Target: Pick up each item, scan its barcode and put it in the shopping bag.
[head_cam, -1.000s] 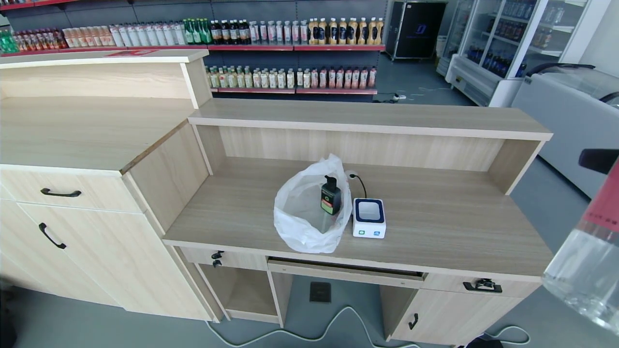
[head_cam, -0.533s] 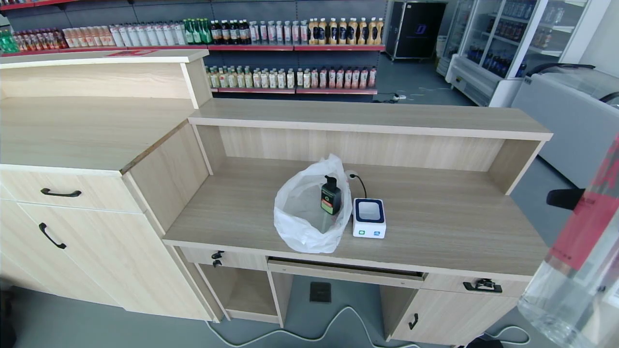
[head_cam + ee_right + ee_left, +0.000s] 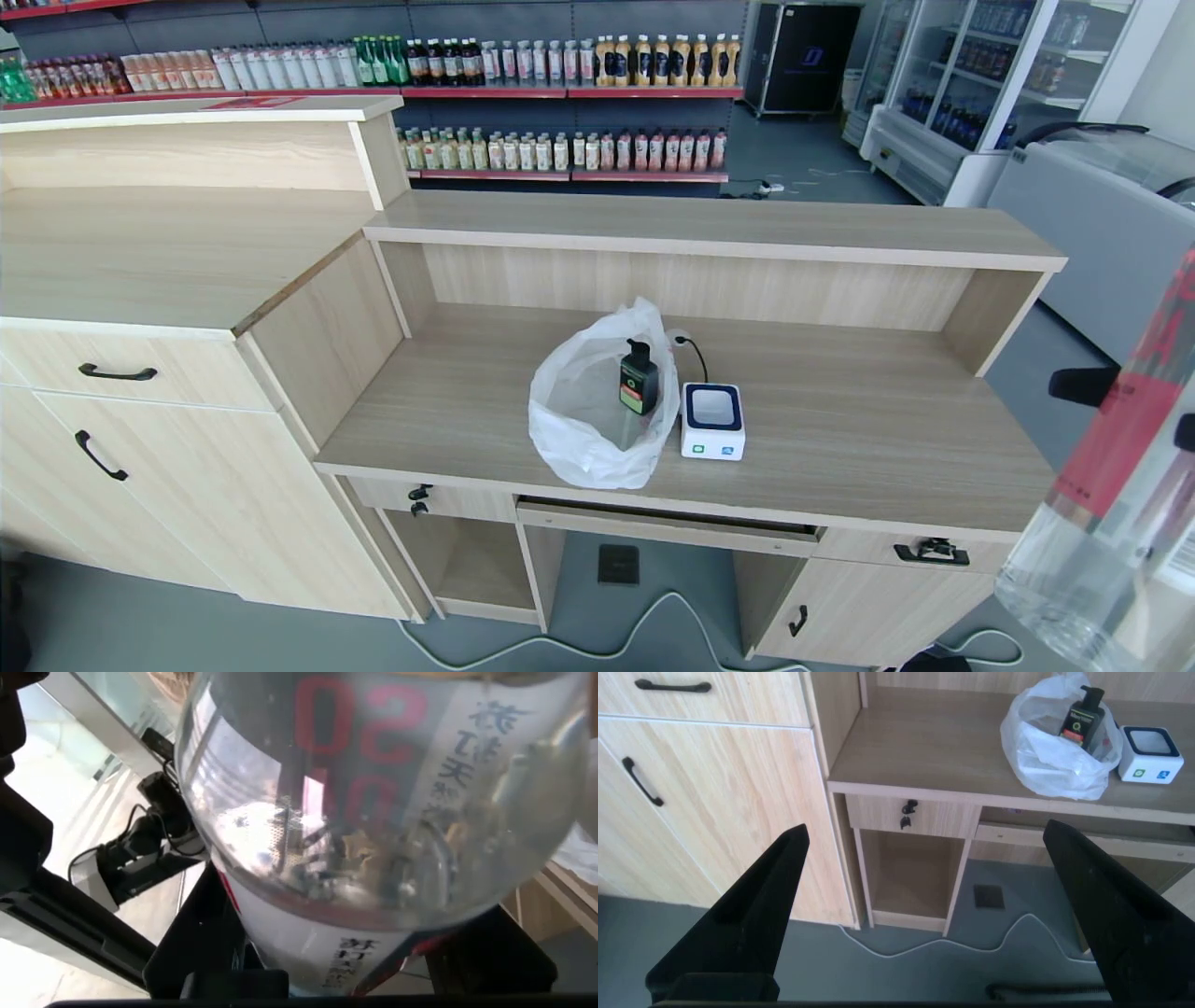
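A clear water bottle with a red label [image 3: 1111, 485] hangs tilted at the right edge of the head view, off the counter's front right corner. My right gripper [image 3: 1134, 408] is shut on it, and the bottle [image 3: 374, 812] looms close in the right wrist view. A white shopping bag [image 3: 597, 420] stands open on the counter with a dark pump bottle [image 3: 639, 378] inside. A white barcode scanner [image 3: 712, 420] sits against the bag's right side. My left gripper [image 3: 924, 924] is open and holds nothing, raised in front of the counter's left end, well short of the bag [image 3: 1055, 737] and scanner [image 3: 1151, 754].
The wooden counter [image 3: 840, 411] has a raised back ledge and side walls, with bare top to the right of the scanner. A taller cabinet [image 3: 168, 252] adjoins on the left. Drawers with handles and a floor cable [image 3: 653, 607] lie below. Shelves of drinks and fridges stand behind.
The right gripper carried the bottle slightly down, further into the head view, with more of its red label showing; in the last half second it barely shifted. Bag and scanner stayed put.
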